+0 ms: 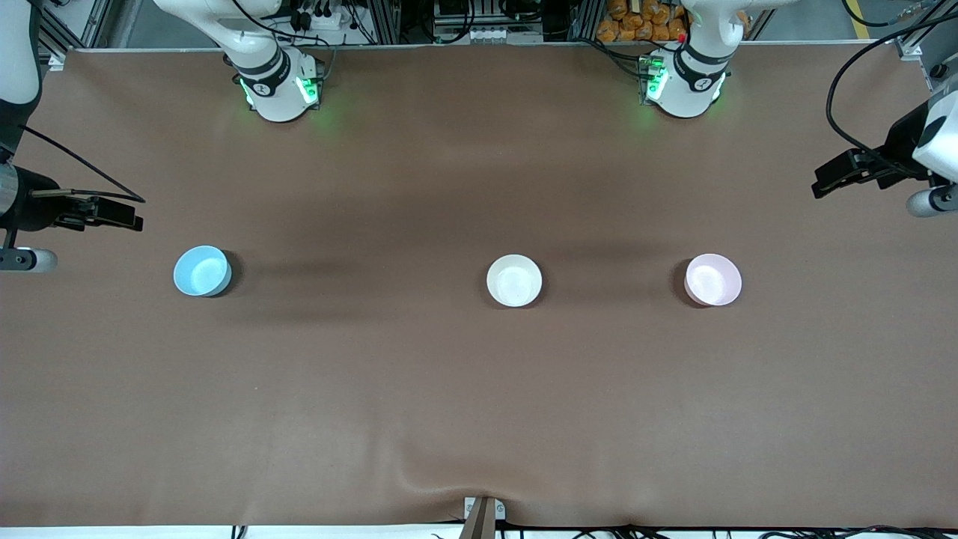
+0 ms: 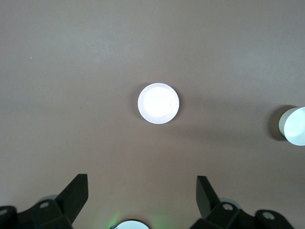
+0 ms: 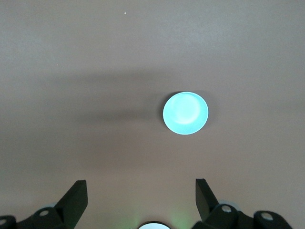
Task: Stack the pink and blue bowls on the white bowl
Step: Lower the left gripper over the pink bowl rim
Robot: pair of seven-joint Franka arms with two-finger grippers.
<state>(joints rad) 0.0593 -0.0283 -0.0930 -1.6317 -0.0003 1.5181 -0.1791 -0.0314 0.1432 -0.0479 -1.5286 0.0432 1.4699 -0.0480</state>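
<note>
Front view: wide-open left gripper point(image 1: 823, 183) high beside pink bowl point(image 1: 712, 279), right gripper point(image 1: 131, 217) likewise by blue bowl point(image 1: 201, 270).

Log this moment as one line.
stage: start | pink bowl, blue bowl, white bowl: apart, unstacked | left gripper: open, moving | right gripper: open, waiting

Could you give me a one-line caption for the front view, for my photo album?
Blue bowl, white bowl and pink bowl sit apart in a row, both tools open at the table's ends, the left moving, the right waiting.

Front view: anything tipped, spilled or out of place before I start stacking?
Nothing stands out. The blue bowl, white bowl and pink bowl sit upright, apart, in a row. The cloth puckers slightly at its near edge. The right arm waits, the left moves, pincers open.
</note>
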